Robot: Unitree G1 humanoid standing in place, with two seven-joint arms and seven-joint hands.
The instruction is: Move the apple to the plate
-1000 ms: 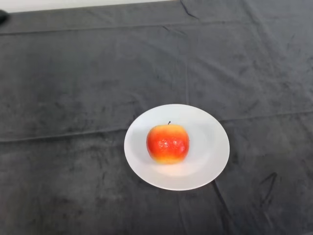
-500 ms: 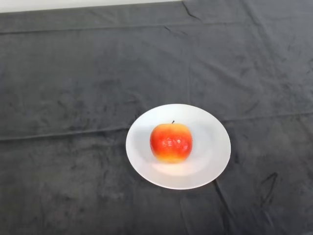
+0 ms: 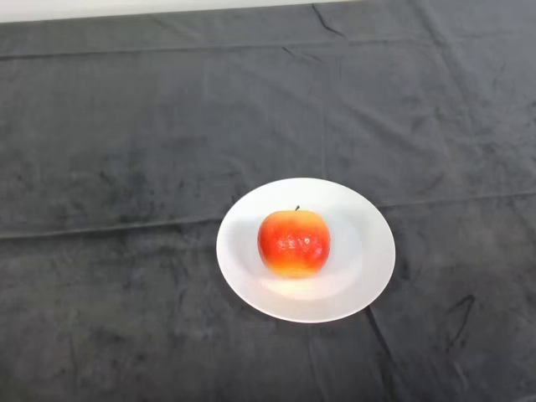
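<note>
While I watch the head view, the red-and-yellow apple (image 3: 293, 243) sits upright, stem up, near the middle of the white plate (image 3: 364, 268), which lies on the dark cloth (image 3: 126, 151) covering the table.

No part of the robot visible.

You have a single view, from the camera on the robot's head, looking steeply down at the tabletop (image 3: 126, 126) under its dark cloth. The plate (image 3: 368, 251) sits near, low and right of centre. The tabletop's far edge runs along the top.
</note>
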